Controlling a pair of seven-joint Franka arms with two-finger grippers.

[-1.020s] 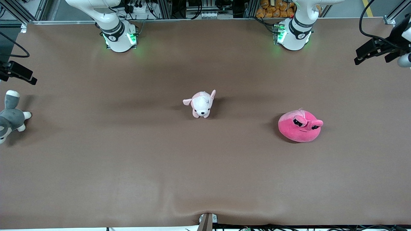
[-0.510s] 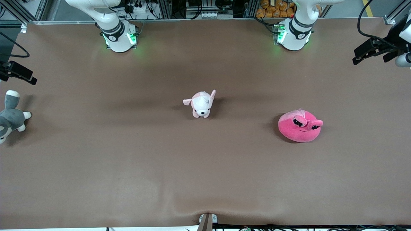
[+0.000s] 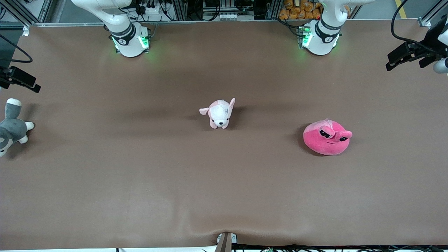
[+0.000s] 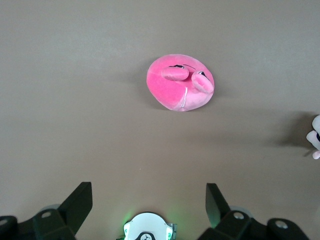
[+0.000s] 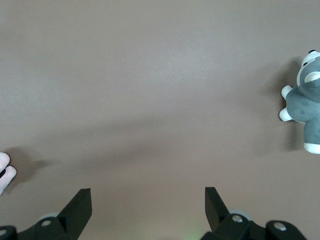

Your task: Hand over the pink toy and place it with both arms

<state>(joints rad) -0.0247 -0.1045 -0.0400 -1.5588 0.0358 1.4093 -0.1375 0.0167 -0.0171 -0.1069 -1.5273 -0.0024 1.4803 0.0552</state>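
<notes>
Left end effector (image 4: 145,210) hangs high over the left arm's end of the bench (image 3: 224,196), its two black, wedge-shaped fingers (image 4: 77,202) spread wide and gripping nothing. Right end effector (image 5: 145,210) hangs over the right arm's end in the same way, its fingers (image 5: 80,206) parted and released. In the front view each shows only as a black bracket at the picture's edge, the left near 2 o'clock (image 3: 407,54) and the right near 9 o'clock (image 3: 17,78).

On the bench's matte brown, faintly rippled sheet, the pink toy (image 3: 326,137) sits at about 3 o'clock from the middle, toward the left arm's end: a round, hot-pink plush blob with two stubby stalks bearing drooping black eyes. The left wrist view frames it (image 4: 180,82) whole, well apart from the fingers.

A pale pink-and-white puppy plush (image 3: 219,113) stands near the bench's middle. A grey-and-white plush animal (image 3: 11,127) lies at 9 o'clock, at the right arm's end, and shows in the right wrist view (image 5: 304,107).

Both white arm bases (image 3: 128,40) glow green at 12 o'clock; their small round labels cannot be read.
</notes>
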